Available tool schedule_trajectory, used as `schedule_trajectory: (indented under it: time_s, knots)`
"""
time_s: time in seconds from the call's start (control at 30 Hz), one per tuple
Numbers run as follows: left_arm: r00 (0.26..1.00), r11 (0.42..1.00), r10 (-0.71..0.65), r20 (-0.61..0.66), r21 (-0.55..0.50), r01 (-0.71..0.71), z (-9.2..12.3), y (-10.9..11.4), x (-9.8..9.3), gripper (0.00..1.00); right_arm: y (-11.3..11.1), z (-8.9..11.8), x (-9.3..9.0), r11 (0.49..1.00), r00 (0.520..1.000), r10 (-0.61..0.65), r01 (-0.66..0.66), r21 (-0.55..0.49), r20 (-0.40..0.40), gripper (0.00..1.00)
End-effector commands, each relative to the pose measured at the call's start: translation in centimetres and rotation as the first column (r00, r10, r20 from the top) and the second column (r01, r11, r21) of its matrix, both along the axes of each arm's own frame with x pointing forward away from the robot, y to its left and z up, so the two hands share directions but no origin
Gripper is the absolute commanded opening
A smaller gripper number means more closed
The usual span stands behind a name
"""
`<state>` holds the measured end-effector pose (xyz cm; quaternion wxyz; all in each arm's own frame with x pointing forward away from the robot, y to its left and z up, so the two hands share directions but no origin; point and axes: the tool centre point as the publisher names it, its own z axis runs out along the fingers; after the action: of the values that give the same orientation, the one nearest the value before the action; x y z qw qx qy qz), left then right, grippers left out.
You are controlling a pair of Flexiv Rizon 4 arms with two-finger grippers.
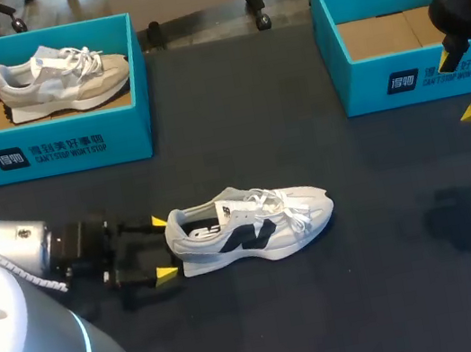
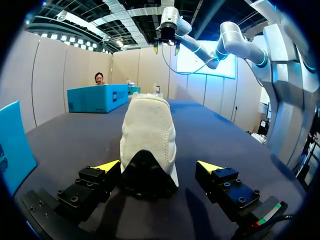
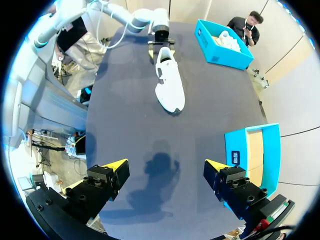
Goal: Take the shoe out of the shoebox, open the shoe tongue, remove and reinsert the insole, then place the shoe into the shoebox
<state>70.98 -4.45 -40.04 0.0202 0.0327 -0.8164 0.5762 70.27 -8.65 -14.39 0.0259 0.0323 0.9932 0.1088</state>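
1. The white shoe (image 1: 249, 226) is set on its sole on the dark desk (image 1: 358, 300), outside both boxes, with its heel toward the left arm.
2. The left gripper (image 1: 163, 246) is held low at the shoe's heel. Its fingers (image 2: 106, 166) are spread wide, one on each side of the heel, and nothing is clamped.
3. The right gripper (image 1: 464, 85) is held in the air well beyond the shoe's toe. Its fingers (image 3: 114, 166) are likewise spread wide and hold nothing.
4. A teal shoebox (image 1: 365, 85) is set well apart from the shoe, past its toe and toward the desk's far edge; brown cardboard is seen inside it.
5. A second shoebox (image 1: 49, 152) is set well behind the shoe's heel end, and a grey-beige shoe (image 1: 63, 79) is laid in it.
6. Bare desk is left all round the shoe: a broad strip up to the boxes, and a wide stretch beyond the toe.
7. The shoe's dark side mark and laces are shown best in the head view.
8. In the left wrist view the heel is seen end-on, just beside one finger and apart from the other.
9. The right gripper's shadow (image 3: 161, 165), cast on the desk beyond the toe, is best seen in the right wrist view.
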Motion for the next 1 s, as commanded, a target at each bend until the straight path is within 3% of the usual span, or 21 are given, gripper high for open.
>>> schedule_trajectory:
  time_s: [0.03,1.0]
  knots:
    - [1.0,1.0,0.004,0.009,-0.003,-0.004,-0.4,-0.9,0.1,1.0,0.0,0.0,0.2,1.0,1.0,0.0,0.0,-0.002,-0.003,1.0]
    - [0.998,1.0,0.012,0.055,-0.006,-0.011,-1.7,-4.0,1.9,1.0,0.0,0.0,0.2,1.0,1.0,0.0,0.0,-0.002,-0.003,1.0]
